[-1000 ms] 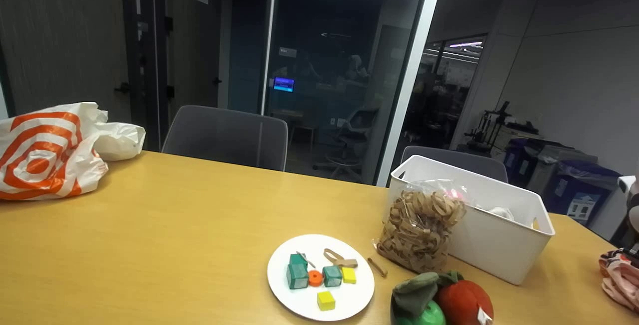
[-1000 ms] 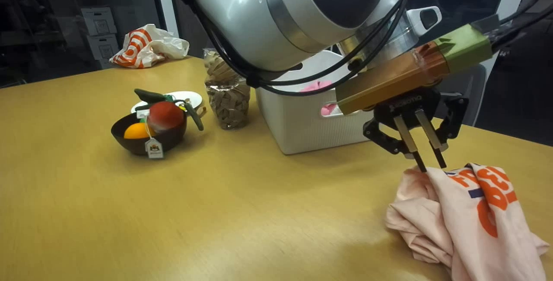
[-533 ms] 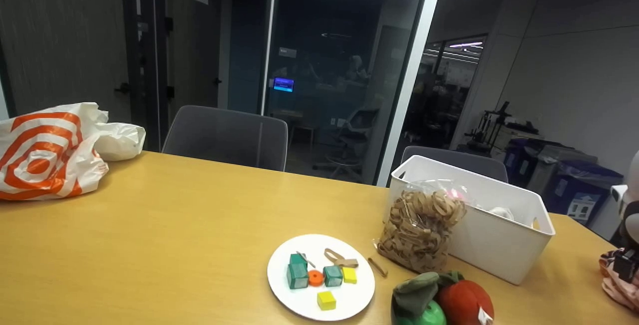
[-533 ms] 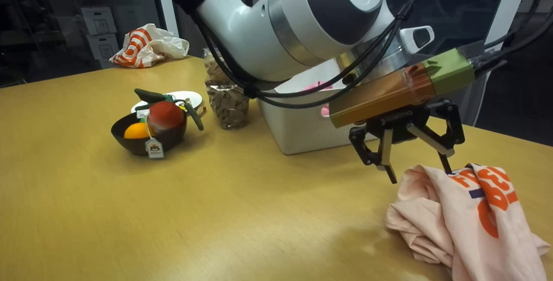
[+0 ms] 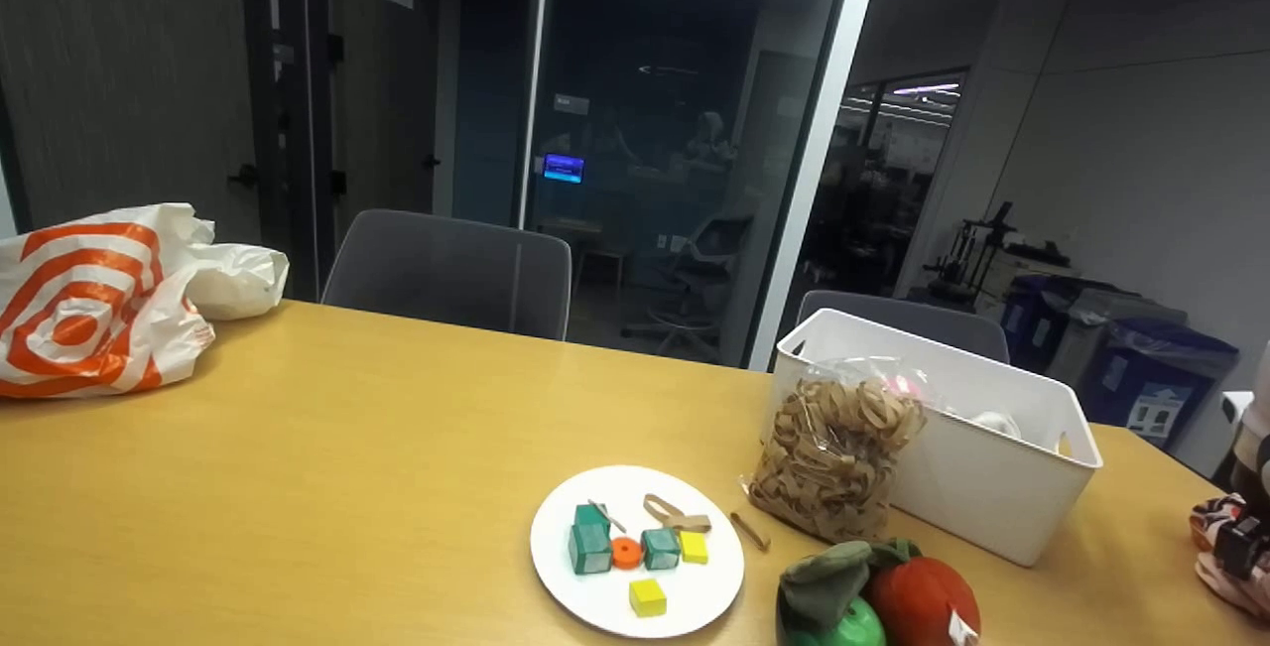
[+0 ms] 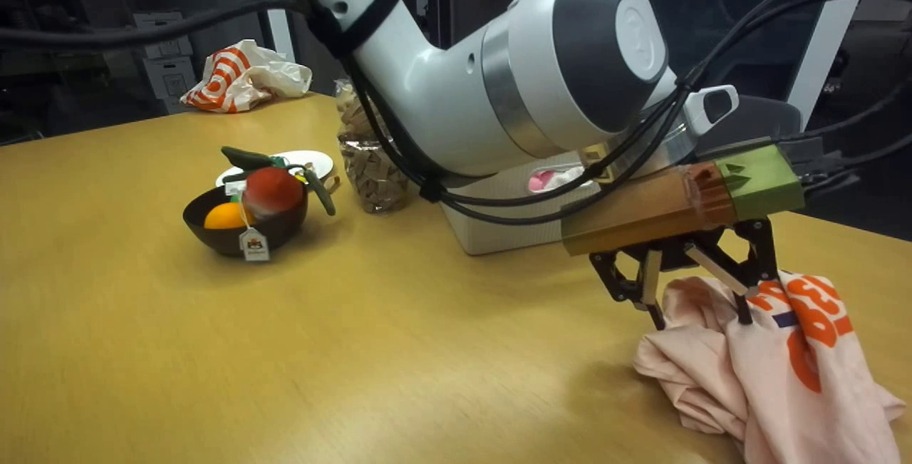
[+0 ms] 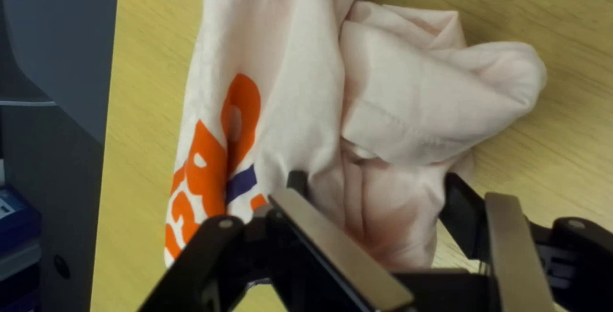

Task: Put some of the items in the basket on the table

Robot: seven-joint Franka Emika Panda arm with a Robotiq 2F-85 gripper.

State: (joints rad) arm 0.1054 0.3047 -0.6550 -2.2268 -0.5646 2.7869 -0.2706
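I see a black two-fingered pincer (image 6: 702,323) spread astride crumpled pale-pink cloth (image 6: 773,378), probably next, its long folds running through the gap; the white rectangular plastic basket (image 5: 992,492) stands apart on the tan wooden desk (image 6: 356,364).

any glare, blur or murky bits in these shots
In an exterior view, pale glare on the yellowish-tan wooden tabletop; in both exterior views, glints on the clear plastic bag of tan-brown strips; in an exterior view, murk behind the tall glass panel; in the wrist view, the black two-fingered gripper looks slightly soft.
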